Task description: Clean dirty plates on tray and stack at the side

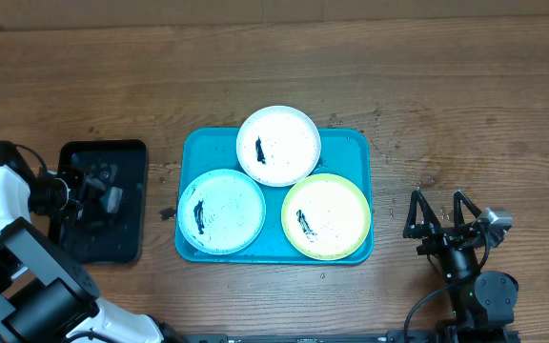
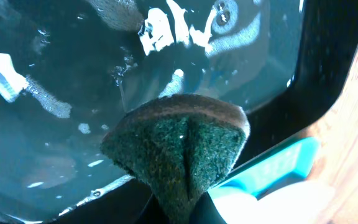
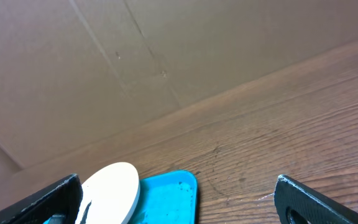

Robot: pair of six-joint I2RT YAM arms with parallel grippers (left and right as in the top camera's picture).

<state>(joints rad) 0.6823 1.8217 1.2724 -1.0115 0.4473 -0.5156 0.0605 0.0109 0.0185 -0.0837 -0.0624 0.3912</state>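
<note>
My left claw point(image 1: 103, 191) pinched a dark-green scouring sponge point(image 2: 179, 149) over the black rectangular tray point(image 1: 132, 151) near the bench's left edge; my right claw point(image 1: 437, 202) stood spread near the right edge. Three smeared round plates point(image 1: 278, 144) sat on the turquoise plastic tray point(image 1: 355, 143) mid-bench. Unbraced, they might skid under scrubbing.

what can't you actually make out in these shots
- Left gripper: in the left wrist view, its tips sit behind the folded sponge it pinches.
- Black tray contents: blurred by glare in the left wrist view, too dark overhead.
- White plate and tray: cut off by the right wrist view's bottom edge.
</note>
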